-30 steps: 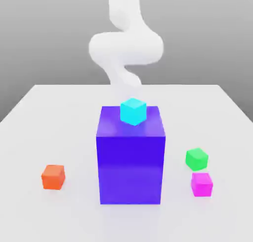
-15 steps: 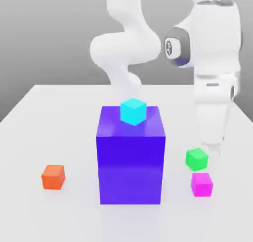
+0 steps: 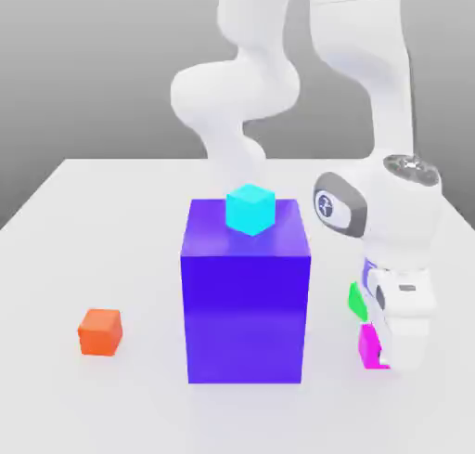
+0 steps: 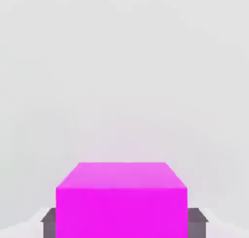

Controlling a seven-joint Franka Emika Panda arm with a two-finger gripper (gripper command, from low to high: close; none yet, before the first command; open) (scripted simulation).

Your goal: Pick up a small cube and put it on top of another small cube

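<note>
Evidently, the magenta cube (image 4: 121,212) sits between the two fingers of the gripper (image 4: 124,223), a dark pad against each of two opposite sides; the gripper is closed on it, pinching it. In the exterior view the cube is low on the table (image 3: 139,406), toward the exterior view's right, partly covered by the hand coming down over it.

Condition of the cube: plain, unmarked, evenly coloured, with straight edges and flat faces; its top face reads slightly paler than the side face in the hand view.

Near it, farther back, stands the green cube (image 3: 358,301), partly hidden behind the hand. Toward the exterior view's left is the large purple-blue block (image 3: 245,316), upright, with the cyan cube (image 3: 250,209) resting on its top face. Beyond the block, at the exterior view's left, the orange cube (image 3: 99,332) rests on the table, well apart from the gripper.
</note>
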